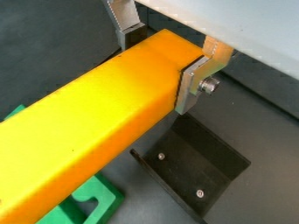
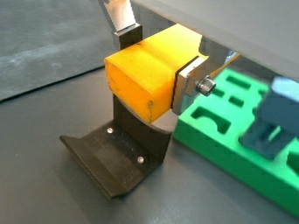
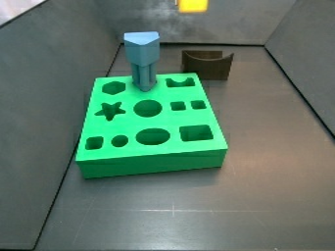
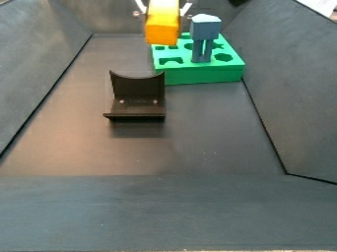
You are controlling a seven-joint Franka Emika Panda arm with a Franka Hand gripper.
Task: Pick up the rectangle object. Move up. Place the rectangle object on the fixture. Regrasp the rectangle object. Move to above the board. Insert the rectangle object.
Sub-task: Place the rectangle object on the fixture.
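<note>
My gripper (image 1: 162, 54) is shut on the rectangle object (image 1: 100, 109), a long orange-yellow block with smooth faces. Its silver fingers (image 2: 191, 80) clamp the block's two sides near one end. The block hangs in the air, high at the edge of both side views (image 3: 193, 5) (image 4: 162, 22). Under it stands the fixture (image 2: 114, 156), a dark notched bracket on a base plate, seen in both side views (image 3: 207, 64) (image 4: 134, 95). The green board (image 3: 151, 147) with shaped holes lies beside the fixture.
A blue pentagon-topped peg (image 3: 141, 59) stands upright in the board, near the edge that faces the fixture (image 4: 206, 37). Grey walls slope up around the dark floor (image 4: 171, 167).
</note>
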